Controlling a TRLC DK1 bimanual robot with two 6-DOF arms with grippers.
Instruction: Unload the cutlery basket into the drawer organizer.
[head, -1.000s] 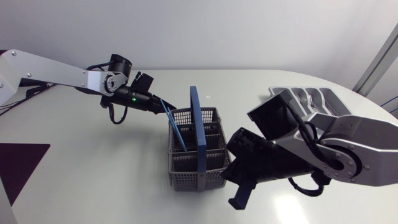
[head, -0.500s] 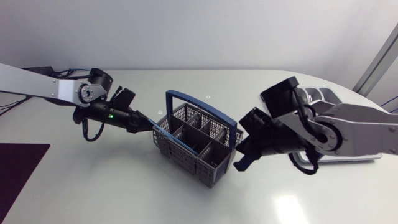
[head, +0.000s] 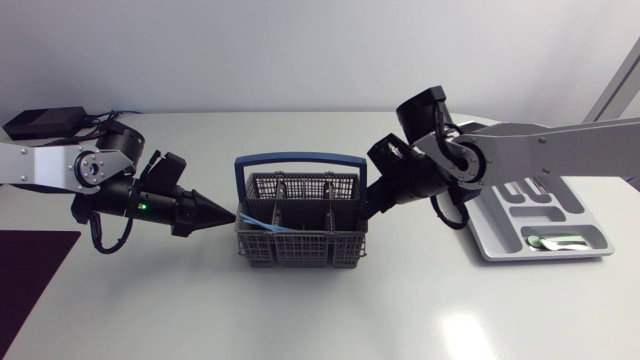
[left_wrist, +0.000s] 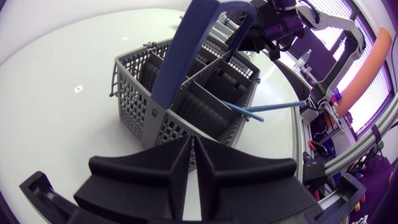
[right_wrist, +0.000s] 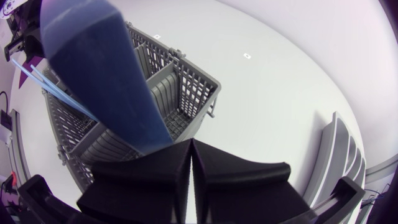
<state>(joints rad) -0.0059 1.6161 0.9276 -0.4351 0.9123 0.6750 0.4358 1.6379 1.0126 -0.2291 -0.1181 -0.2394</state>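
A grey plastic mesh cutlery basket with a blue arched handle is set mid-way across the white surface. Thin light-blue sticks are seen slanting in its left end. The left hand, pressed together on nothing, is held just beside the left wall. The right hand, likewise pressed together, is held at the right wall. A grey compartmented drawer organizer lies further right, with silvery cutlery in one compartment.
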